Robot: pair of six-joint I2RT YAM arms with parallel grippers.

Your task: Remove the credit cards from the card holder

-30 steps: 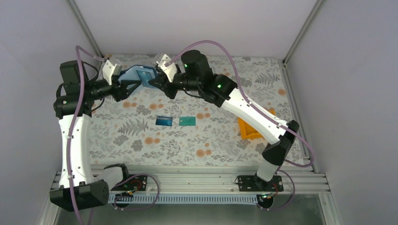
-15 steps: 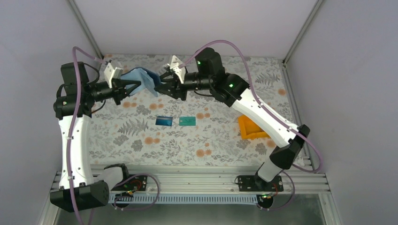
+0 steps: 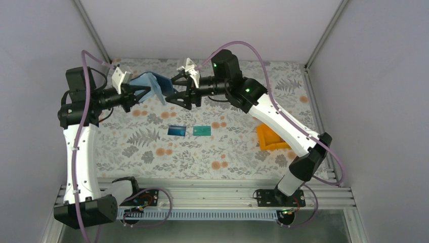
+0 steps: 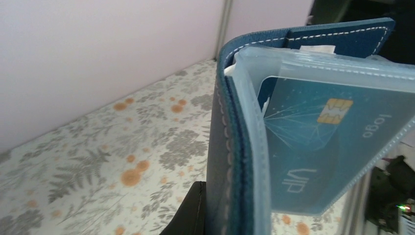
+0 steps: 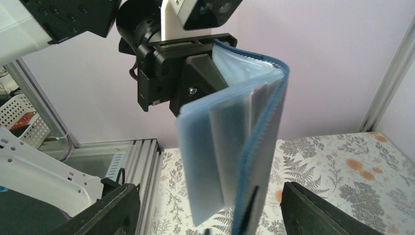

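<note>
The card holder [image 3: 153, 86] hangs in the air at the back left, dark navy outside and light blue inside. My left gripper [image 3: 138, 93] is shut on its left outer edge [image 4: 235, 147]. A blue credit card [image 4: 318, 142] marked VIP sits in a clear pocket of the holder. My right gripper [image 3: 172, 90] stands open just right of the holder. In the right wrist view the half-folded holder [image 5: 230, 147] hangs between the spread fingers [image 5: 107, 210], touching neither. Two credit cards lie on the table below, one blue [image 3: 176, 130] and one teal-green [image 3: 202, 130].
An orange bin [image 3: 268, 139] stands on the flowered table at the right, partly under my right arm. Grey walls with metal corner posts close in the back and both sides. A rail with the arm bases runs along the near edge.
My left gripper has shut on the holder. The right gripper has let go of it, opened wide and drawn back a little to the right. The holder has folded closer together.
</note>
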